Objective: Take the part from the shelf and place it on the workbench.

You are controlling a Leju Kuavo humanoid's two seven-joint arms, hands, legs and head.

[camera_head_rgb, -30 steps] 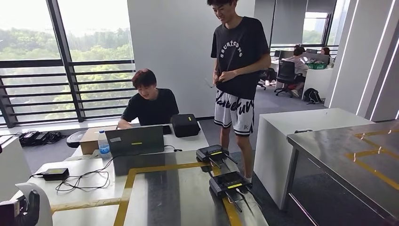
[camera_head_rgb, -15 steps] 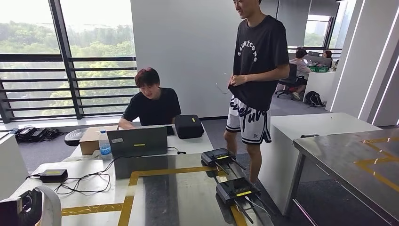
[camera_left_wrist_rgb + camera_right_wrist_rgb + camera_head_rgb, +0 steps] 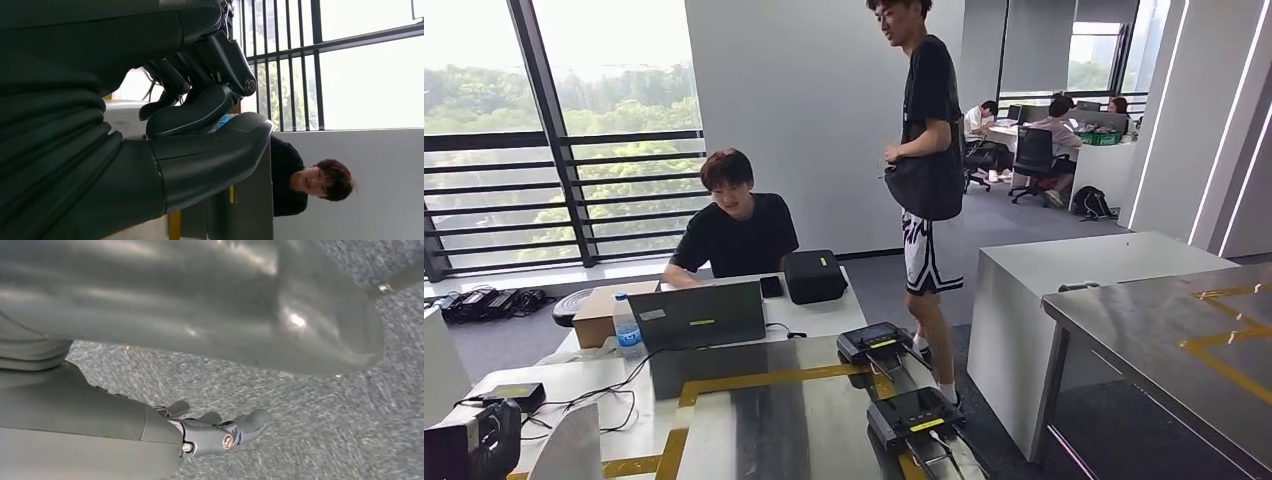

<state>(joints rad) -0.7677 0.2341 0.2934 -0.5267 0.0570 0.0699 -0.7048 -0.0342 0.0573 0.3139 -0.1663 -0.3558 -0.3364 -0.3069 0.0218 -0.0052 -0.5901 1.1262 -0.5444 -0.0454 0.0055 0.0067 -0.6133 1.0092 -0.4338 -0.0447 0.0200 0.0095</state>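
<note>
My left hand shows dark at the bottom left corner of the head view. A pale, white-grey part sticks out beside it, and the hand seems to grip it. In the left wrist view the thick thumb and dark fingers are curled in close together. The steel workbench, edged with yellow tape, lies straight ahead and below. My right hand hangs over grey carpet with its fingers apart and nothing in them.
Two black devices sit on the workbench's right side. Behind it are a laptop, a bottle and cables. A person sits at the laptop, and another stands by the bench's right end. A second steel bench stands to the right.
The whole picture has shifted only slightly as the camera moved. The standing person has turned side-on. The pale part now shows further right of my left hand.
</note>
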